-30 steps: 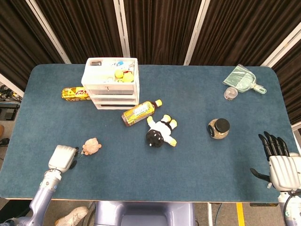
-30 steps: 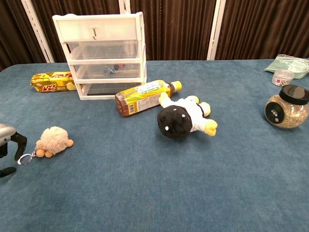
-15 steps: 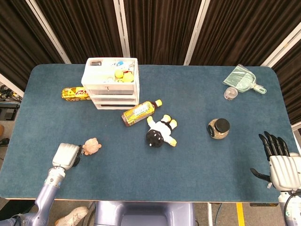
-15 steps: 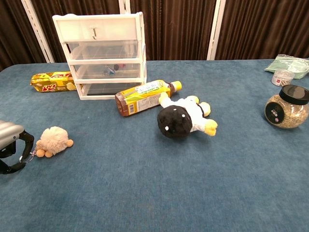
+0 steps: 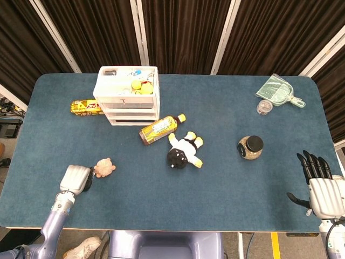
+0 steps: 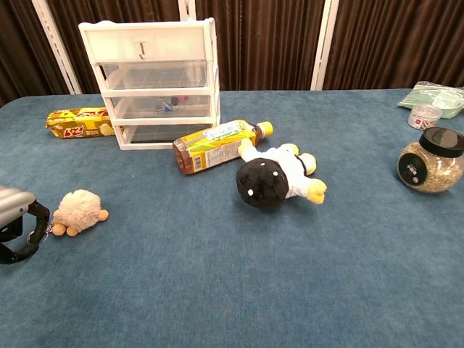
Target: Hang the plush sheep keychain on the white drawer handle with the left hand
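Observation:
The plush sheep keychain (image 5: 105, 167) (image 6: 78, 212) lies on the blue table near the front left, its metal ring pointing toward my left hand (image 5: 74, 179) (image 6: 16, 222). In the chest view the hand's dark fingers are curled closed around the ring, and the sheep still rests on the cloth. The white drawer unit (image 5: 128, 95) (image 6: 156, 80) stands at the back left; a small handle (image 6: 143, 49) shows on its top drawer. My right hand (image 5: 322, 186) hovers at the table's front right corner with its fingers spread and nothing in it.
A yellow snack pack (image 5: 86, 107) lies left of the drawers. A tea bottle (image 5: 160, 128) and a black-and-white plush (image 5: 184, 151) lie mid-table. A jar with a black lid (image 5: 250, 147), a small cup (image 5: 264, 107) and a green dustpan (image 5: 279, 90) are to the right.
My left hand slid right to the key ring and its fingers curled closed around it. The sheep shifted slightly toward the hand. The right hand stayed put.

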Tool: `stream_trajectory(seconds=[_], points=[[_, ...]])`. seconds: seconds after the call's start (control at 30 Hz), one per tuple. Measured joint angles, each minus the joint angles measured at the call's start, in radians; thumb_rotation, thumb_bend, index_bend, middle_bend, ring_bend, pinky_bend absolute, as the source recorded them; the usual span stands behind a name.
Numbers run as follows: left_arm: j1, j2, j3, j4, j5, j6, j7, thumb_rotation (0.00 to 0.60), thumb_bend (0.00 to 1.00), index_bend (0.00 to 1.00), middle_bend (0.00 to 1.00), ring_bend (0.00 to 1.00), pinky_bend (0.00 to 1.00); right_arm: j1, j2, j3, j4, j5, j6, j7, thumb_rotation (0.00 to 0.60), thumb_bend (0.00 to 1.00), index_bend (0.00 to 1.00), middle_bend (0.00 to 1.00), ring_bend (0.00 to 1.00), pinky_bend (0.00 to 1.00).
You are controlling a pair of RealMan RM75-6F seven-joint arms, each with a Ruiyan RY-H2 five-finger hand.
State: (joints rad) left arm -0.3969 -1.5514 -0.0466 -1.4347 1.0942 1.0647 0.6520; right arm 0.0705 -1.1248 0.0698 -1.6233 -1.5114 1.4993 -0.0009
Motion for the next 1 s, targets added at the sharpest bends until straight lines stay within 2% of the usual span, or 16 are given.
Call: stream_trajectory(seconds=[0.37, 0.67, 1.0], points=[[-0.009, 0.019, 0.002, -0.02, 0.036, 0.029, -0.022, 0.6, 0.45, 0.59, 1.0, 0.89, 0.77, -0.001, -0.001, 0.001, 0.001, -0.001, 0.004, 0.004, 0.6, 0.01, 0.0, 0.0, 0.0, 0.0], [-0.032, 0.079, -0.014, -0.08, 0.097, 0.067, -0.02, 0.6, 0.45, 0.6, 1.0, 0.89, 0.77, -0.001, -0.001, 0.001, 0.002, -0.002, 0.005, 0.003, 0.6, 0.01, 0.0, 0.0, 0.0, 0.0], [-0.128, 0.125, -0.052, -0.044, 0.223, 0.08, 0.048, 0.6, 0.45, 0.6, 1.0, 0.89, 0.77, 0.0, -0.003, 0.003, 0.003, 0.001, 0.004, -0.001, 0.6, 0.01, 0.0, 0.0, 0.0, 0.0]])
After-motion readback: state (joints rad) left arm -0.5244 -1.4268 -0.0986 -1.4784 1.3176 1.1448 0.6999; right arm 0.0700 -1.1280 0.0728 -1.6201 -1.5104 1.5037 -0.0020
